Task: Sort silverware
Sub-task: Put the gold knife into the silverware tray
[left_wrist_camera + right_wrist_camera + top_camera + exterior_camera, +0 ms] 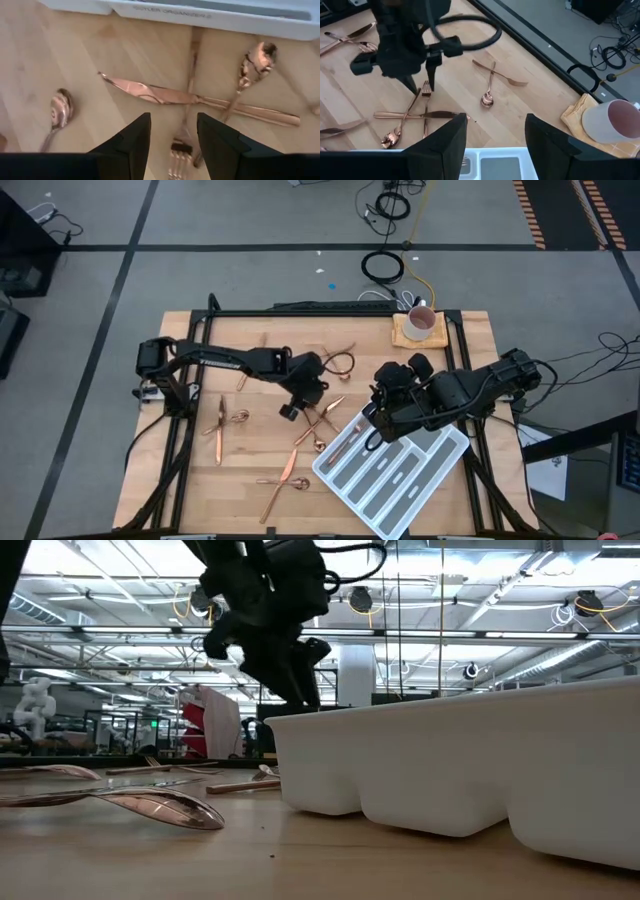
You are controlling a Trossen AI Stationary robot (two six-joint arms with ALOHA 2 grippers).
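Silverware (322,420) is mostly loose on the desk (190,470), copper-coloured pieces in small crossed groups. One cluster sits mid-desk just off the tray's near corner: a knife (200,100) lying flat, a fork (186,135) crossing it, a spoon (252,67) angled over the knife's handle end. More pairs lie toward the left edge (222,420) and the front edge (285,478), plus a fork and spoon crossed near the back edge (492,82).

One piece (350,442) already lies in a slot of the white divided tray (440,455), which sits diagonally at the front right corner.

Left gripper (172,145) hovers directly above the mid-desk cluster, fingers parted, nothing between them, pointing down at the fork.

Right gripper (495,145) is over the tray's inner end, fingers spread, empty.

White mug (422,322) sits on a tan mat (405,335) at the back right corner, well apart from the silverware.
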